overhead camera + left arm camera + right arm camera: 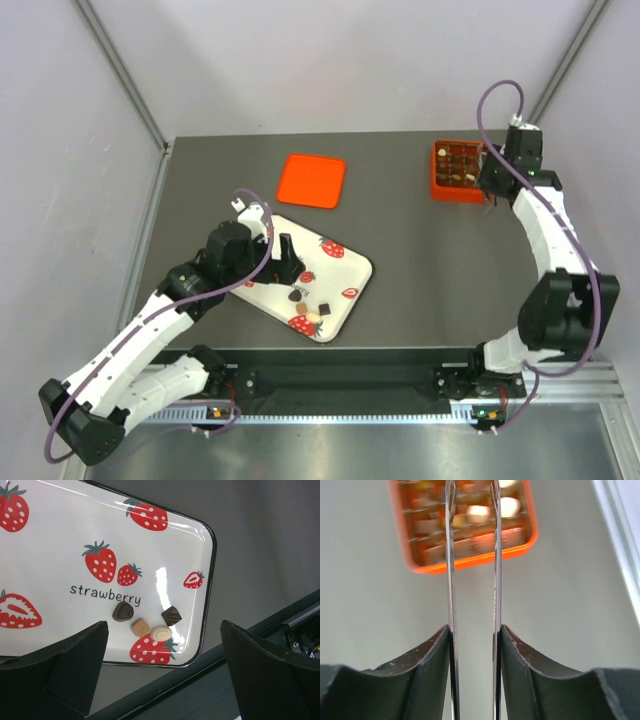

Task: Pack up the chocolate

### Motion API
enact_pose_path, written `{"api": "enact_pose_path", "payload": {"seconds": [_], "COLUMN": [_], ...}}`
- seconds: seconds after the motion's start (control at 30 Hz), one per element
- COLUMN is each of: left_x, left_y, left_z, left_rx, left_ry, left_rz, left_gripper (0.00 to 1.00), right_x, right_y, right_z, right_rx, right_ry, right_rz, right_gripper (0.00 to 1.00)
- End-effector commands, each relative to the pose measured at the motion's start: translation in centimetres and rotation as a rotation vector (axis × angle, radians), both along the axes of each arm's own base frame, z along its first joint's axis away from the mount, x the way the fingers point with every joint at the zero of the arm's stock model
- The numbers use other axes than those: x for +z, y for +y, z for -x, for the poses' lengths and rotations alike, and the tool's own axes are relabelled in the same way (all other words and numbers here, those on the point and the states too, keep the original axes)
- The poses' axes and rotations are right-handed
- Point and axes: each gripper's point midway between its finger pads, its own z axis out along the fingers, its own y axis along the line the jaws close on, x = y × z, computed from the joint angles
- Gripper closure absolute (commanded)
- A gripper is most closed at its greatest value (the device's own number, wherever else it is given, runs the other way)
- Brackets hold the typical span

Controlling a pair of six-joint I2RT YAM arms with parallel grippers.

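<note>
Several chocolate pieces lie on the white strawberry tray (345, 258) near its front corner: a dark heart-shaped piece (123, 611), a light brown square (140, 627), a cream round (160, 633) and a dark square (172, 615). My left gripper (286, 262) (162, 680) is open and empty above the tray, just behind those pieces. The orange box (440, 190) (470, 564) holds several chocolates, blurred in the right wrist view. My right gripper (492, 190) (472, 630) grips thin metal tweezers (450, 555) whose blades point at the box. The blades stand apart and their tips are out of view.
An orange lid (312, 180) lies flat at the back middle of the dark table. The black front rail (165, 680) runs just below the tray's near edge. Grey walls enclose the table on three sides.
</note>
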Motion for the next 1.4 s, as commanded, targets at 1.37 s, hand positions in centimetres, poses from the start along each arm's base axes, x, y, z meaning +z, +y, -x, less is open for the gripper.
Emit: {"api": "enact_pose_path", "payload": {"seconds": [1.37], "left_x": [6.0], "left_y": [2.9], "left_z": [-0.5], "left_rx": [0.156], "left_ry": [-0.158], "left_rz": [0.06], "left_gripper": [0.01], "right_x": [-8.0], "right_y": [31.0], "right_z": [31.0], "right_rx": [1.108], "right_ry": [0.077], "right_rz": [0.019], "right_gripper": [0.56]}}
